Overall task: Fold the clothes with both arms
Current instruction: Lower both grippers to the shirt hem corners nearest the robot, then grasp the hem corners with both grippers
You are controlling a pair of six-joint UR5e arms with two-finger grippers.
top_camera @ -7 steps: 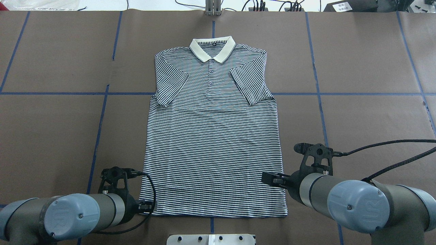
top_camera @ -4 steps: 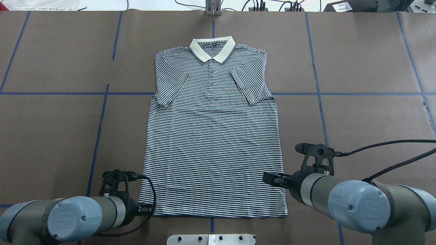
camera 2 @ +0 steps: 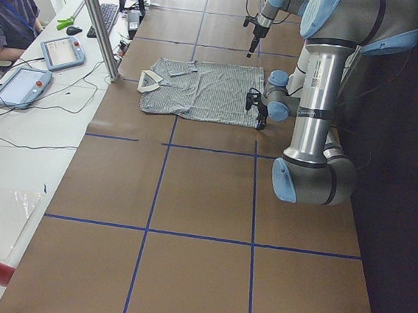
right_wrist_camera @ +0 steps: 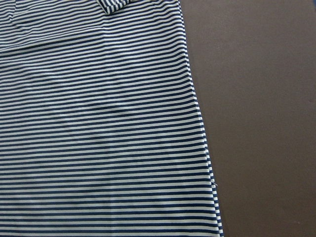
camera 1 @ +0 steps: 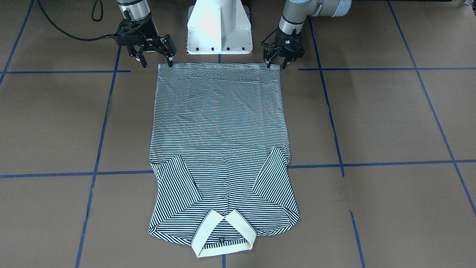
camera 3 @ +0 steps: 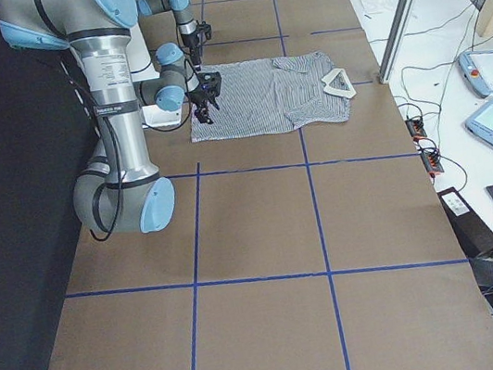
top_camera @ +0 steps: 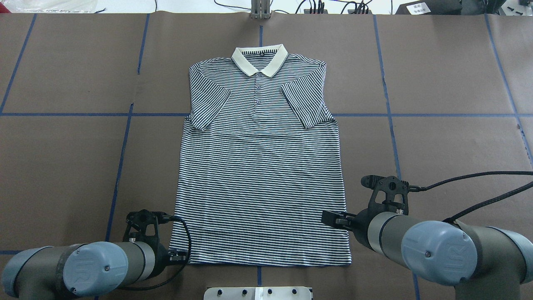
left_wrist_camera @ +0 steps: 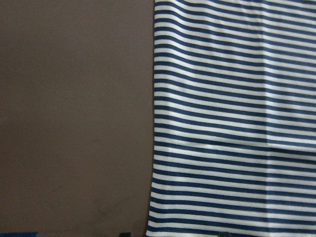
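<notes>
**A:** Exterior front-facing has the polo shirt (camera 1: 219, 123) lying flat mid-frame on the table (camera 1: 390, 119), collar (camera 1: 223, 232) at the bottom and both sleeves (camera 1: 174, 182) folded in over the chest. Where are the grippers?

**B:** At the top of the frame, one by each corner of the hem (camera 1: 219, 66). The right gripper (camera 1: 157, 64), upper left, has its fingers spread wide. The left gripper (camera 1: 276, 64), upper right, has its fingers apart too, though narrower. Neither holds any cloth.

**A:** So the step is taking the hem corners?

**B:** I judge so. The side views show the left gripper low beside its corner and the right one hanging higher, so the right has more descent to make. Each should straddle its corner, slide one finger under both layers and pinch close to the edge. Then both should lift level with each other.

**A:** What could go wrong?

**B:** Catching only the top layer, or an uneven lift that skews the fold toward the collar.
</notes>
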